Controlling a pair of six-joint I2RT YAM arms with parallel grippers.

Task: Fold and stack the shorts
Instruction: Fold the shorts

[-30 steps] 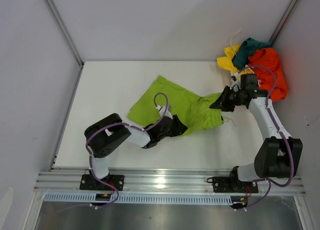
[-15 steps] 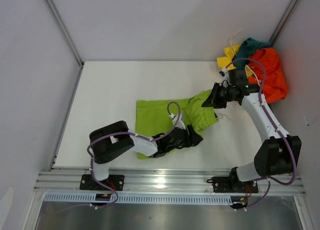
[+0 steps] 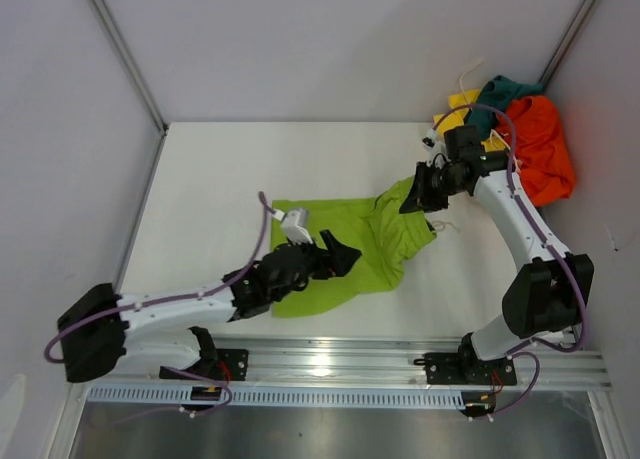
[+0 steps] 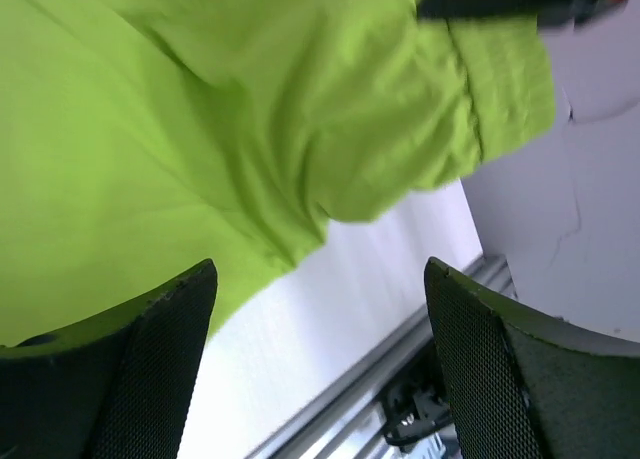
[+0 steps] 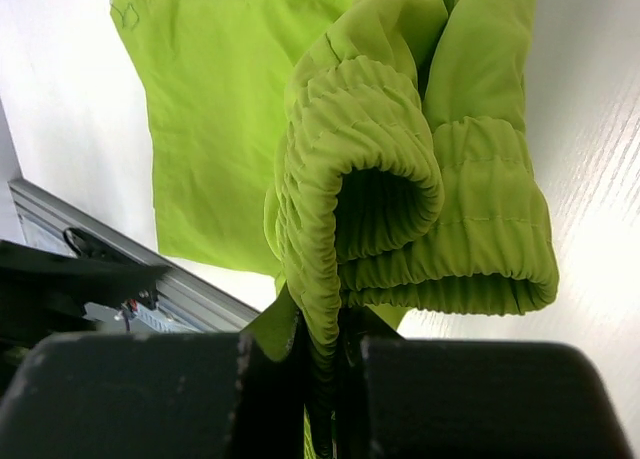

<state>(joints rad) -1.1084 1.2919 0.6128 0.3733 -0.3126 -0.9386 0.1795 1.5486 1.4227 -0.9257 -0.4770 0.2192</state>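
The lime green shorts [image 3: 345, 241] lie spread in the middle of the table, with their waistband end lifted at the right. My right gripper [image 3: 414, 195] is shut on that gathered elastic waistband [image 5: 372, 194], which hangs folded over in the right wrist view, where the gripper [image 5: 325, 374] pinches the cloth. My left gripper [image 3: 346, 255] hovers high over the shorts' near part, open, with nothing between its fingers [image 4: 150, 364]; in that view the lime shorts [image 4: 200, 129] fill the upper left. An orange pair [image 3: 542, 147], a teal pair [image 3: 498, 95] and a yellow pair [image 3: 458, 111] lie heaped at the back right corner.
An aluminium rail [image 3: 330, 363] runs along the near table edge [image 4: 400, 379]. White walls close in the table on the left, back and right. A white drawstring [image 3: 452, 229] trails from the lime waistband onto the table.
My left gripper has opened and let go of the lime shorts, its arm now raised high from the left. The right gripper moved slightly back-left with the waistband. The shorts lie flatter.
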